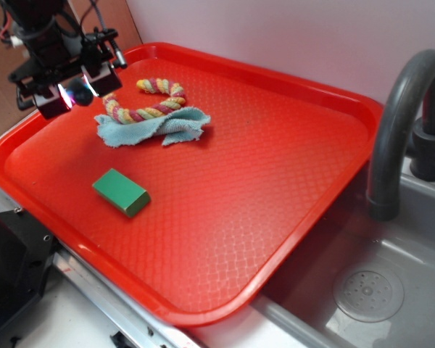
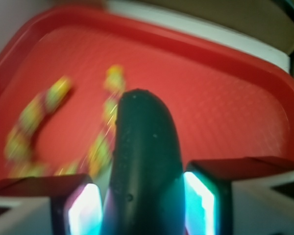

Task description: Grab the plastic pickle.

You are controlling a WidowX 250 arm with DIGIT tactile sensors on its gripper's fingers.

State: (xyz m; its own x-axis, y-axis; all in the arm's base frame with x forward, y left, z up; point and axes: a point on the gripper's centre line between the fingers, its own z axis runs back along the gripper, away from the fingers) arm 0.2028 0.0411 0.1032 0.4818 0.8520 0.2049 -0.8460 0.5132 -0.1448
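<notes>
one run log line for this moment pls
pincer: shut on dark teal-green oblong plastic pickle | position: raised over far-left corner of red plastic tray | untouched: bright green rectangular block

Behind me a plain pale wall [image 1: 275, 29] runs along the back, with a brown panel [image 1: 0, 87] at my far left. To the right sits a grey metal sink [image 1: 391, 290], its round drain [image 1: 367, 291] near the bottom corner, and a dark grey curved faucet [image 1: 399, 116] rises from its back edge. Along the near side I see a white surface [image 1: 43, 319] edged by a metal rail [image 1: 94, 290]. Light is even and soft, glinting off the sink.
</notes>
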